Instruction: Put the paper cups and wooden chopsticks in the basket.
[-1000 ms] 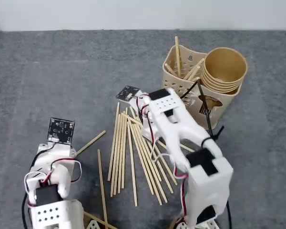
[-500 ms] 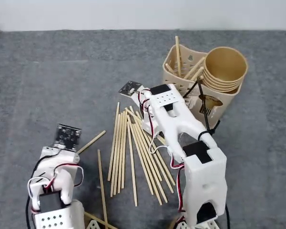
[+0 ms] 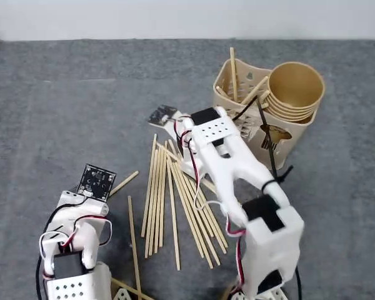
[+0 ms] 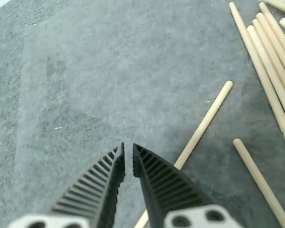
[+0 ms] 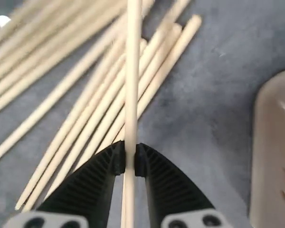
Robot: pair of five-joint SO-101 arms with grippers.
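Observation:
A beige basket (image 3: 232,114) stands at the back right, holding a stack of paper cups (image 3: 295,90) and a few wooden chopsticks (image 3: 233,70). Several loose chopsticks (image 3: 174,201) lie fanned out on the grey mat in front of it. My right gripper (image 5: 129,156) is shut on one chopstick (image 5: 132,71) above this pile, with the basket wall (image 5: 275,147) close by. My left gripper (image 4: 128,151) hovers over bare mat, shut with nothing in it, next to a single chopstick (image 4: 205,122).
The right arm (image 3: 237,169) stretches from the near edge over the chopstick pile towards the basket. At the near left sits the left arm (image 3: 75,231). Two stray chopsticks (image 3: 133,240) lie between the arms. Open grey mat (image 3: 81,94) spreads to the far left.
The left arm has shifted a little to the right and turned slightly right. The right arm's wrist has shifted a little to the left, still over the pile.

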